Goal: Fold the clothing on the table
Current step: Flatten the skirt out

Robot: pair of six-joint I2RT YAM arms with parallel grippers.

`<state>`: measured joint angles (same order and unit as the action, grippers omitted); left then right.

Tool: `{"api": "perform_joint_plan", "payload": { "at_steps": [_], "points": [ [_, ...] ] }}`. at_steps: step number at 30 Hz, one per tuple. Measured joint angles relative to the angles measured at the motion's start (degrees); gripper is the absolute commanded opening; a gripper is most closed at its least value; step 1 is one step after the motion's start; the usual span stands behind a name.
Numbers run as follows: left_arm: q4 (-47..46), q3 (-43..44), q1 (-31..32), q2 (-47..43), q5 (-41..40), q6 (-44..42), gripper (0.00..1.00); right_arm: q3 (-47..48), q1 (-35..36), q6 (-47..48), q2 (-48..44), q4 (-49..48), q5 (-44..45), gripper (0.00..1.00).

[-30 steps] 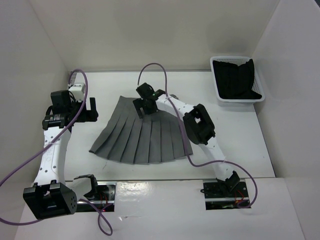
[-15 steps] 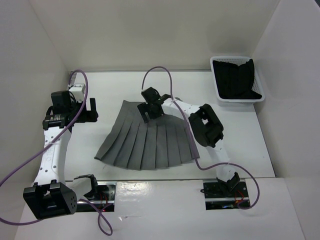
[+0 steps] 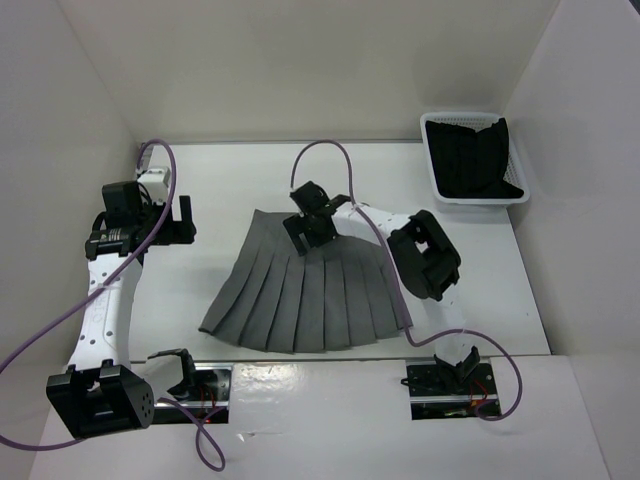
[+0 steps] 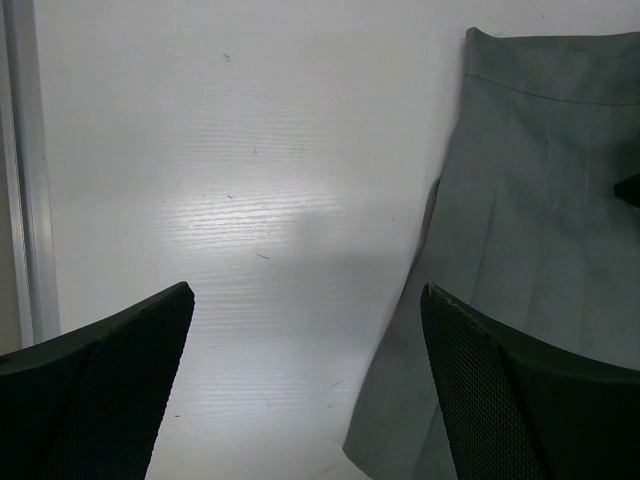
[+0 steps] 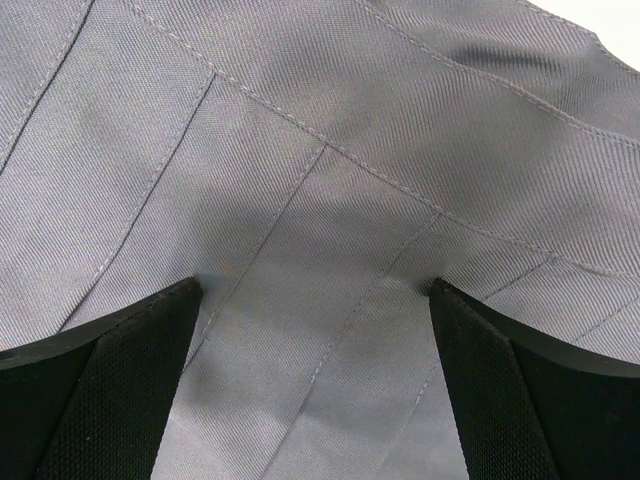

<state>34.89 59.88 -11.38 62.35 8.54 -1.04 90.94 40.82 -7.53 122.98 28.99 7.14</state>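
Near edge first: the hem of the skirt (image 3: 305, 300) lies close to the front edge of the table (image 3: 500, 290), between the two arm bases. One skirt, spread flat mid-table, fan-shaped. The wide hem points to 6 o'clock, the narrow waistband to 12, and the pleats run 12 to 6. Its broadest span runs along the hem, roughly 9 to 3.

There is bare white table at 9 o'clock of the cloth, more at 3 o'clock out to the side wall, and a strip at 12 before the back wall.

The left gripper (image 3: 184, 220) hangs at the skirt's 10 o'clock over bare table, jaws spread wide with nothing in them. Its wrist view shows the skirt's side edge just to the right and the thin rail (image 4: 18, 180) on the left.

The right gripper (image 3: 312, 230) is over the waistband end — jaws wide apart, fingertips (image 5: 120, 350) down on the grey fabric, which creases around them. It has no pinch on the cloth.

Far off at 2 o'clock sits one white mesh basket (image 3: 470, 198) holding one black cloth (image 3: 478, 155).
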Motion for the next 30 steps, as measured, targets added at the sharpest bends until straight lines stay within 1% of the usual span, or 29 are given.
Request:
{"api": "perform_joint_plan", "payload": {
  "at_steps": [17,30],
  "points": [
    [-0.2,-0.4,0.0,0.0,-0.4,0.0,1.0,-7.2,0.0,1.5,-4.9,-1.2,-0.1,0.99],
    [-0.2,-0.4,0.0,-0.1,-0.4,0.0,1.0,-9.7,0.0,4.0,-7.6,0.7,-0.2,0.99]
  ]
}}
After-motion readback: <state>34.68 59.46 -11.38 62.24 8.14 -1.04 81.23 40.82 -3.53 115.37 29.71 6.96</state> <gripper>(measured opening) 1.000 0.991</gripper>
